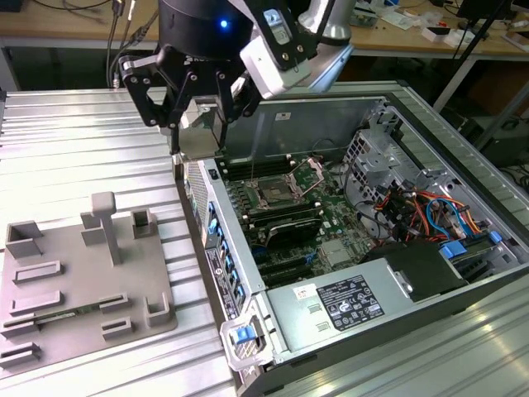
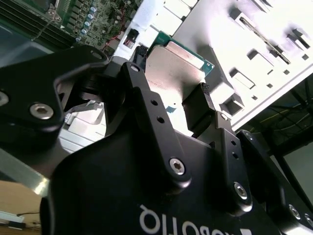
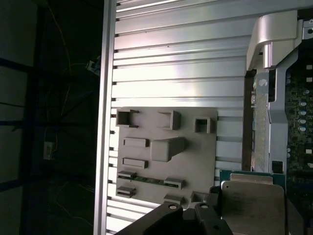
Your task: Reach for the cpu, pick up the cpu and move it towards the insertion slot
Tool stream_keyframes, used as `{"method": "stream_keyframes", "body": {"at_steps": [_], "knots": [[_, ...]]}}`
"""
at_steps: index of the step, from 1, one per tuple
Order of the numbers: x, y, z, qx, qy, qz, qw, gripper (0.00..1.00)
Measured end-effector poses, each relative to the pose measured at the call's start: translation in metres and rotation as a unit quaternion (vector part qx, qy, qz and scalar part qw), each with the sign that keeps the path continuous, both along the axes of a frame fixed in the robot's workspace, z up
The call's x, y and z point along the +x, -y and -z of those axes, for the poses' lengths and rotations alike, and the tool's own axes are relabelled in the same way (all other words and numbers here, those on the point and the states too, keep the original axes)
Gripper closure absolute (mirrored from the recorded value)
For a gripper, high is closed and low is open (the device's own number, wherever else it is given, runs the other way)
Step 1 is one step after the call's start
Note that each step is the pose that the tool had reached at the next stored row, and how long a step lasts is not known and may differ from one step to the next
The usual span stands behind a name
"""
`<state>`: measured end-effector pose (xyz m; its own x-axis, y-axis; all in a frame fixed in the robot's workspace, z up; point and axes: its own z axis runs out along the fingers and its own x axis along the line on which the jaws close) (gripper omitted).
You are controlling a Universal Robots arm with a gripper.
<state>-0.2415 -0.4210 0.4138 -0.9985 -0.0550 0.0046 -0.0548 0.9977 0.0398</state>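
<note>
Arm (image 1: 293, 41) raised, fingers (image 2: 198, 105) clamped, gripper (image 1: 198, 132) pointing down.

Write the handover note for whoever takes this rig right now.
Tool: shut on the cpu, chip gripped by its edges, held in the air.
Position: in the exterior view the tool hangs at the open computer case's edge, on that view's left of the motherboard.
Insertion slot: empty.
Grey tray: on the table.
Done: reach, pickup.
Left: the rest of the carry to the slot.
</note>
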Motion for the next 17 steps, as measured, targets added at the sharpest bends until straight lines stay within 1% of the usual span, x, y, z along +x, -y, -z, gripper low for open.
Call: {"method": "stream_keyframes", "body": {"at_steps": [11,17], "knots": [[0.0252,-0.0004,0.0007,0.0000,0.0000,0.000,1.00000,0.45],[0.0264,-0.0004,0.0007,0.0000,0.0000,0.000,1.00000,0.45]]}}
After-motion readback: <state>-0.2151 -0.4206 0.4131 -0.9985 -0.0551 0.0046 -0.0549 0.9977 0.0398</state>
